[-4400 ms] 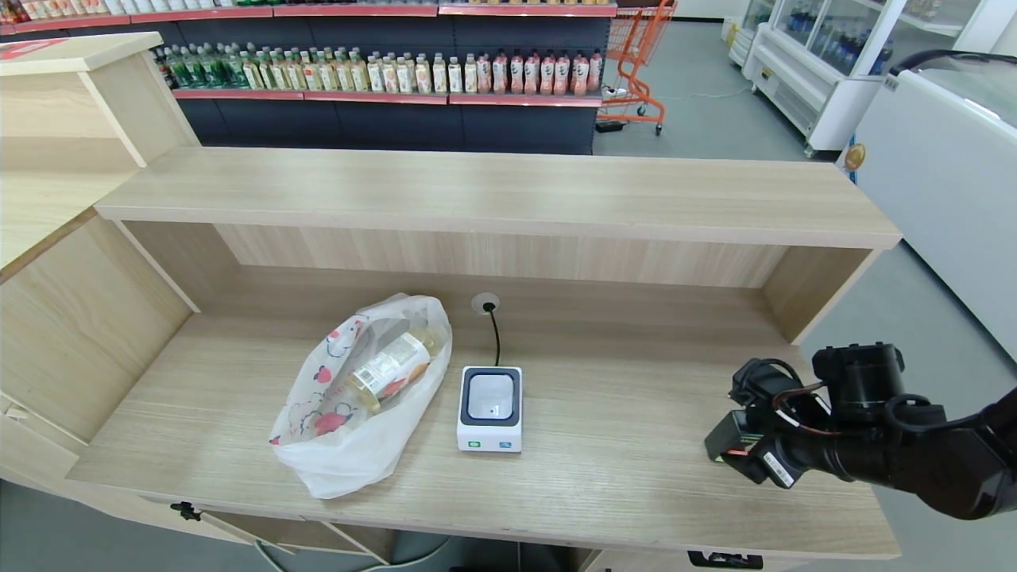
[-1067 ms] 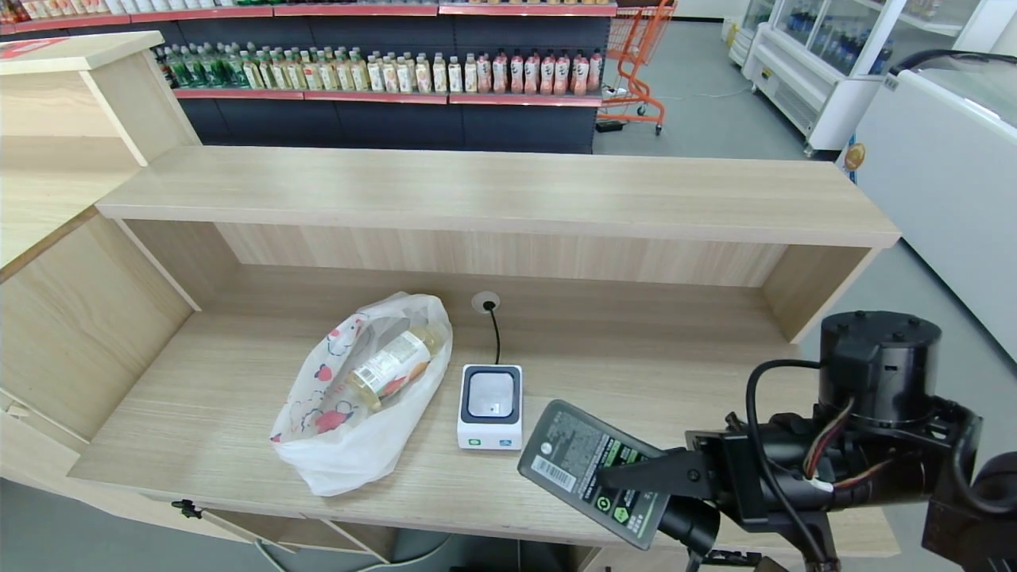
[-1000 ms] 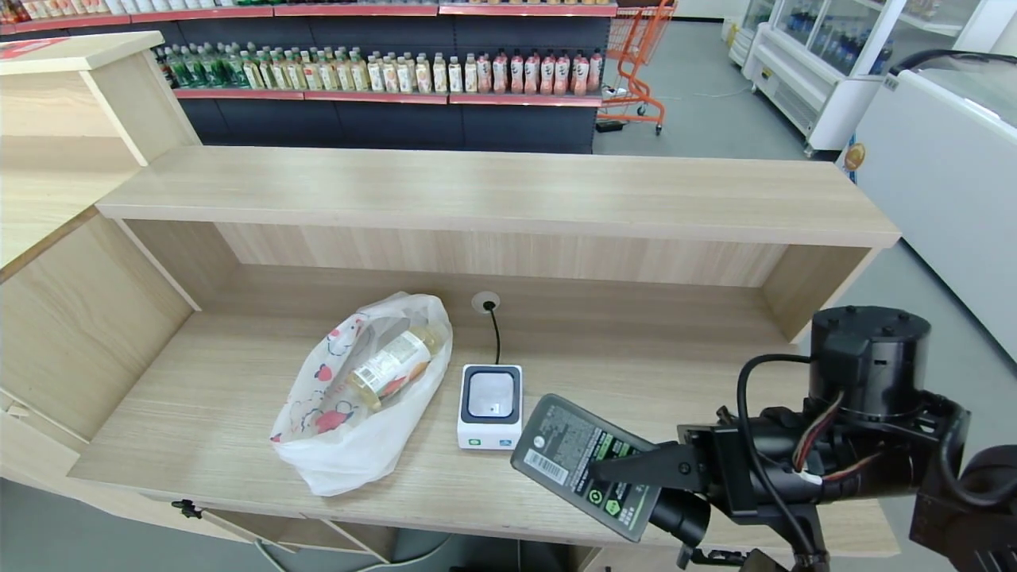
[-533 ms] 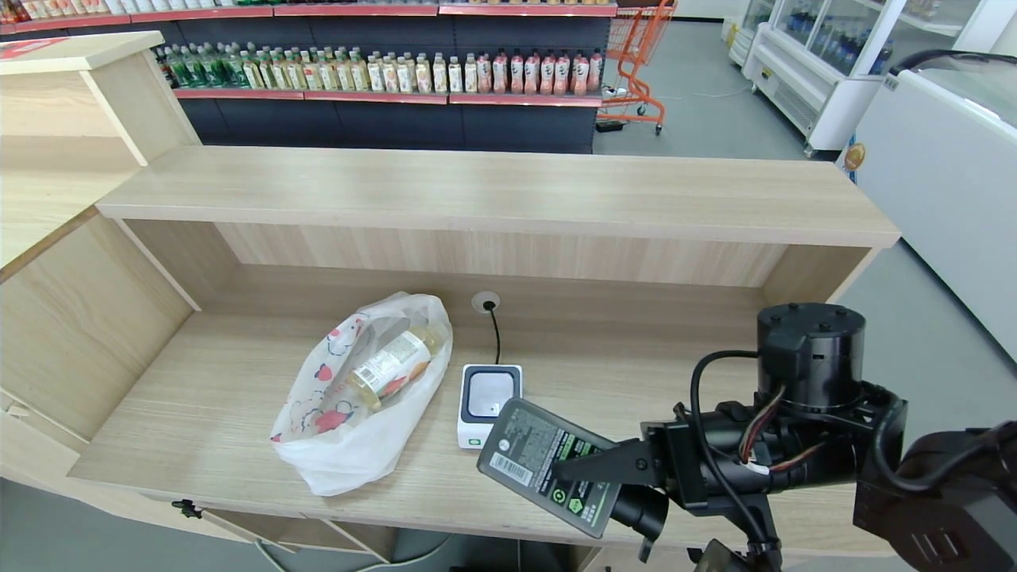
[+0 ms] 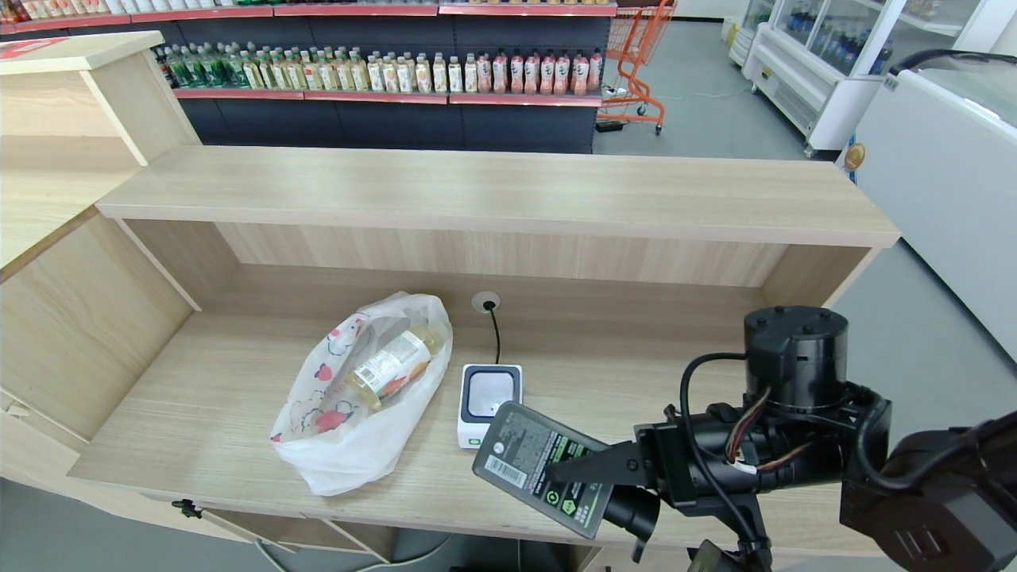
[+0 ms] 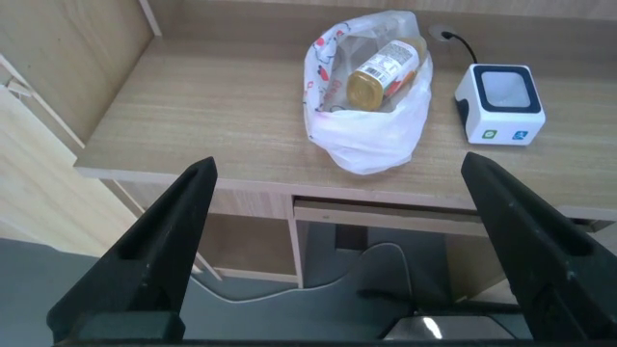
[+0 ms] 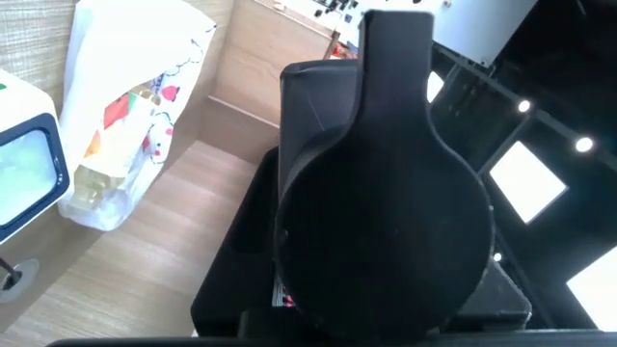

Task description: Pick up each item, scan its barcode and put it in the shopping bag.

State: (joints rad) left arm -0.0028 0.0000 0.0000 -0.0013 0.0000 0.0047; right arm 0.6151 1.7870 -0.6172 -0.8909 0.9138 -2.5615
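I see my left jaws standing wide apart, off the front edge of the table [image 6: 222, 106]. On it lies the white, printed shopping bag [image 6: 371, 135], with a bottle [image 6: 381, 69] lying inside, one round end towards me. The white scanner [image 6: 499, 101] sits near the bag without touching it, its black cable [image 6: 458, 40] running towards the back.

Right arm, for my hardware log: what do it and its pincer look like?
The right arm is matte black, with a bolt-topped cylindrical joint housing, a looping black cable and red and white wires. Its pincer has flat, tapering black fingers.
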